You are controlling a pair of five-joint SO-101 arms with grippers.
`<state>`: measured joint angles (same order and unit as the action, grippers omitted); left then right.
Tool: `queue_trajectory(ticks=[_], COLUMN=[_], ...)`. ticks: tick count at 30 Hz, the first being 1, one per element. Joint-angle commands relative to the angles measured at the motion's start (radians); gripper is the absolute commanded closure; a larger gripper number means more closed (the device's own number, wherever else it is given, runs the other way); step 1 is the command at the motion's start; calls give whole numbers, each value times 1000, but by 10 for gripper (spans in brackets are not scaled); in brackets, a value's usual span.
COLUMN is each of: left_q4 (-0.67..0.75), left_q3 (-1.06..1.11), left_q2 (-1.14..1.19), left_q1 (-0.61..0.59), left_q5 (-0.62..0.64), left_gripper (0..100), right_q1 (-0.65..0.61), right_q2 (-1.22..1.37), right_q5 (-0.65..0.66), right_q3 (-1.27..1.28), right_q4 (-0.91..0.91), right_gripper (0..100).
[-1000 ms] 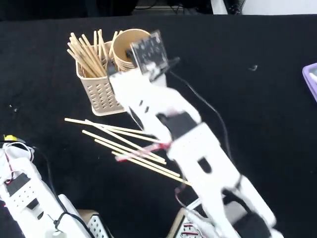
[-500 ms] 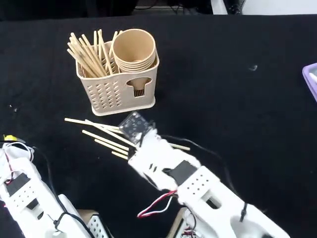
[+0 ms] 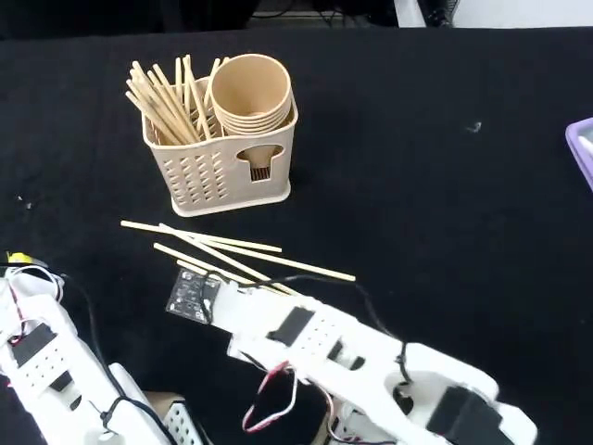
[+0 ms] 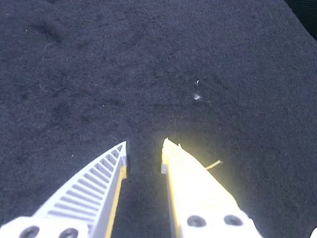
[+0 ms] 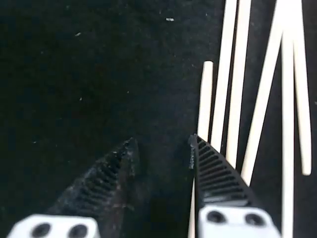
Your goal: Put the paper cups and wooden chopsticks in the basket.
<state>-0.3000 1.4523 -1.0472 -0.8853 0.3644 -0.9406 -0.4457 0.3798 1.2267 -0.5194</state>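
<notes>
Right gripper [image 5: 162, 143] released, empty, tips just beside loose chopsticks [image 3: 232, 252], centre-left. Left gripper [image 4: 143, 145] parted, empty, over black cloth [image 4: 148, 59]. Basket [image 3: 199, 176] upper left holds cups [image 3: 250, 93], chopstick bundle [image 3: 167, 100].

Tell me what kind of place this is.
Probably a robot test bench rather than a kitchen: a table under black cloth, a white arm with loose wires, and a basket of cups and chopsticks staged for sorting.

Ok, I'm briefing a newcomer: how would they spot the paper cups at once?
On the black table, find the beige slotted basket. The paper cups stand nested in one compartment, a round open stack beside thin leaning chopsticks.
</notes>
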Motion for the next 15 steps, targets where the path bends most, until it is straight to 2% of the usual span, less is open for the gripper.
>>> queue_trajectory(ticks=[1,9,13,15], left_q4=[20,20,20,20], left_q3=[-12,-12,-12,-12], left_q2=[-17,-17,-17,-17], left_q1=[10,10,10,10], left_q5=[-11,-11,-11,-11], left_gripper=[873,873,873,873], right_q1=[18,18,18,20], right_q2=[64,133,81,30], right_q5=[43,55,48,48], right_q3=[-90,-150,-143,-120], right_q4=[-11,-57,-58,-58], right_gripper=[836,848,983,976])
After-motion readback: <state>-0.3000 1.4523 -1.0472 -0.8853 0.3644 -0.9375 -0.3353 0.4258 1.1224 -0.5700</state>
